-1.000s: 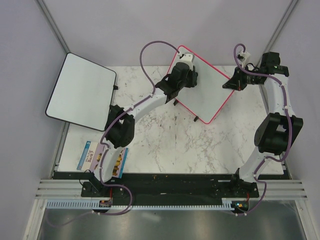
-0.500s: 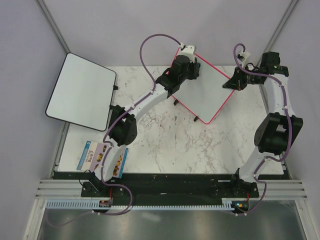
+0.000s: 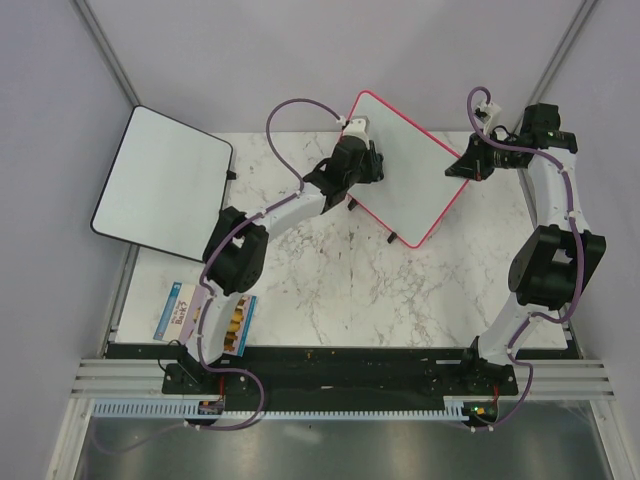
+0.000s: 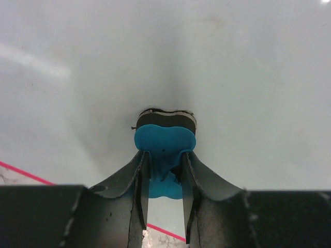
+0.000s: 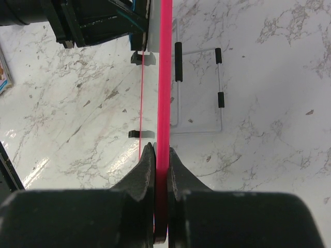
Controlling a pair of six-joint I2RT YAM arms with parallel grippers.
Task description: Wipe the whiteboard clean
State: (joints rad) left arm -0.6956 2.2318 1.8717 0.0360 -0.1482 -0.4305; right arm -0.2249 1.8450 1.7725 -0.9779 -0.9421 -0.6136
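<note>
Marble-patterned white worktop (image 3: 330, 290), pale lilac walls on three sides.

Whiteboard (image 3: 410, 180): pink frame, at the far middle of the worktop, seen as a diamond from above. The white face looks clean in the left wrist view. The right wrist view sees it edge-on, tilted up on a thin wire stand (image 5: 199, 88) with small black feet (image 5: 178, 62).

Black-framed board (image 3: 160, 185): far left, well apart from the whiteboard, overhanging the worktop's left edge.

Printed booklets (image 3: 180, 312): near-left edge of the worktop, beside the left arm's lower link.

Left pincer (image 4: 164, 155): fingers drawn in narrowly, clamping a blue eraser (image 4: 165, 142). The eraser's dark pad is pressed flat to the whiteboard face, close to its left edge; a strip of pink frame shows just below.

Right pincer (image 5: 161, 150): closed tight on the whiteboard's pink frame at the right-hand corner, one finger on each side of the edge, with no gap visible.

Nothing lies between the two arms except the whiteboard itself.
</note>
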